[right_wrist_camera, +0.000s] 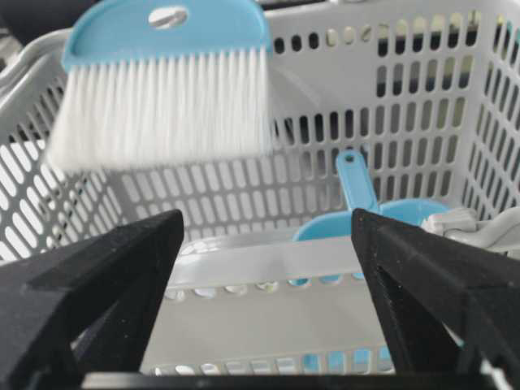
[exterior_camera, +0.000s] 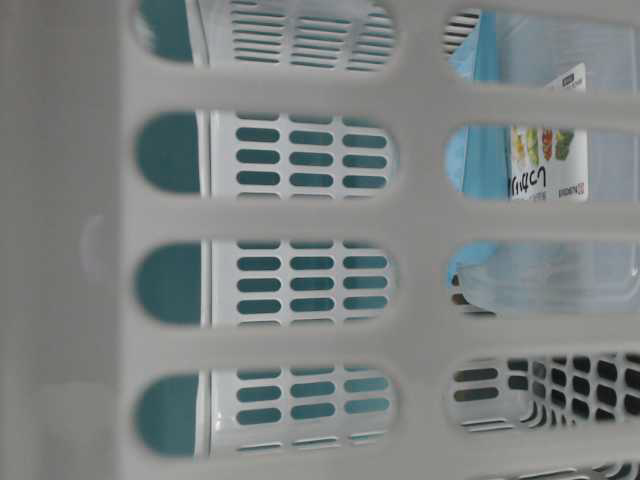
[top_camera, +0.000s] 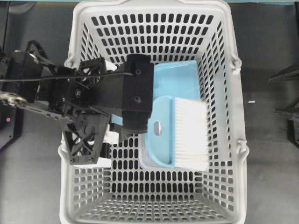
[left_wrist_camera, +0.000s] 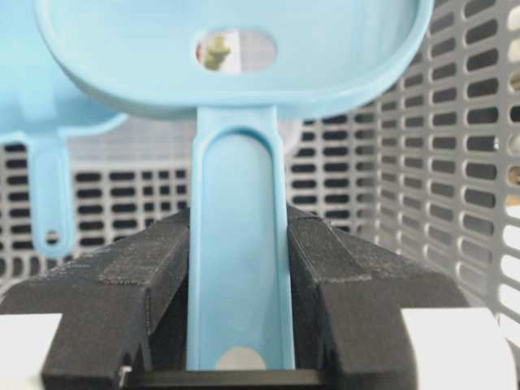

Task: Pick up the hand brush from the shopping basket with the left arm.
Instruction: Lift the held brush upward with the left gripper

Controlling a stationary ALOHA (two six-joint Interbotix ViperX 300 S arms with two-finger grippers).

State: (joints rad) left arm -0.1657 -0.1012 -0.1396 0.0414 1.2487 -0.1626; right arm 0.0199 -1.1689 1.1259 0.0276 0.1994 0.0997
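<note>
Your left tool is clamped on the hand brush handle, lifted above the shopping basket floor; only clearing the rim remains.

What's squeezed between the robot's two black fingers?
The hand brush's thin blue handle sits between the left gripper's fingers, shown in the left wrist view.

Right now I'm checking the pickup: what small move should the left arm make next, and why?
Probably keep lifting straight up: the left tool grips the brush by its handle, and the bristles hang above the dustpan but still near the basket wall.
</note>
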